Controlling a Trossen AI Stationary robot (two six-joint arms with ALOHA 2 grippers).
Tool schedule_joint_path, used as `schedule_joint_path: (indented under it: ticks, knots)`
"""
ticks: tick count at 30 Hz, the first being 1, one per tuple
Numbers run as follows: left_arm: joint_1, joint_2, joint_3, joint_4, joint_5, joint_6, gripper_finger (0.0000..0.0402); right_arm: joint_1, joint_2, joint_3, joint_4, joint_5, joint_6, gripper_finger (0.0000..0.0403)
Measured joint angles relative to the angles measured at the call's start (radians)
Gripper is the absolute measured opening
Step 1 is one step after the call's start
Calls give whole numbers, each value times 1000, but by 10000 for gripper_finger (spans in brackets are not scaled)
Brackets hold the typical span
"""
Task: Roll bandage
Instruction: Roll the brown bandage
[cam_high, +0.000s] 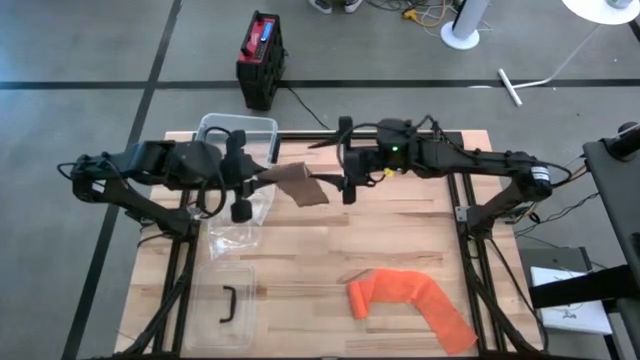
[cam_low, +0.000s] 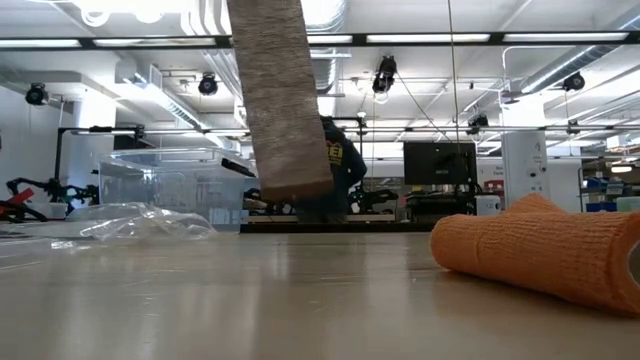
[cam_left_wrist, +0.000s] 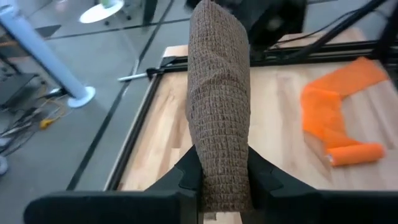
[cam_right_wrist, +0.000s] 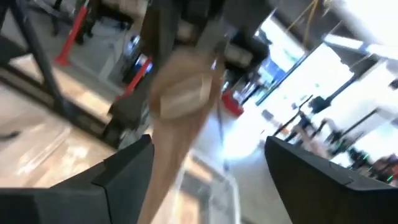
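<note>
A brown bandage (cam_high: 300, 184) is held up over the middle of the table's far half, between my two grippers. My left gripper (cam_high: 258, 180) is shut on its left end. In the low view a strip of the brown bandage (cam_low: 285, 100) hangs down, with its lower end (cam_low: 297, 188) clear of the table. My right gripper (cam_high: 342, 172) stands open at the bandage's right end. In the blurred right wrist view its fingers (cam_right_wrist: 127, 171) stand wide on either side of the brown bandage (cam_right_wrist: 183, 99). Whether they touch it, I cannot tell. My left gripper pinches the brown bandage's left end (cam_left_wrist: 219, 177) between its two fingers (cam_left_wrist: 186, 174). It comes from the table's left, slanting a little downward, and the fingers lie along the strip. The bandage reaches on from the fingers toward my right gripper, lifted clear of the table.
An orange bandage (cam_high: 410, 300) lies partly rolled on the near right of the table. A clear box (cam_high: 238, 132) stands at the far left, with a crumpled clear bag (cam_high: 235, 228) in front of it. A clear lid with a black handle (cam_high: 226, 305) lies near left.
</note>
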Motion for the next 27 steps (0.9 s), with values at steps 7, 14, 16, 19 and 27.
schedule_joint_path:
  ticks: [7,14,16,19,27]
  knots:
    - [0,2,0,-4,57,8,52,2,64,22,78,-90,57,259]
    - [-1,15,0,-11,137,18,52,1,118,57,84,-95,21,184]
    - [0,15,0,-9,153,24,52,2,124,77,100,-96,-6,149]
    - [0,16,0,-13,179,21,52,5,131,85,65,-96,-43,87]
    - [0,16,-1,-58,180,-17,52,23,57,92,56,-96,-68,3]
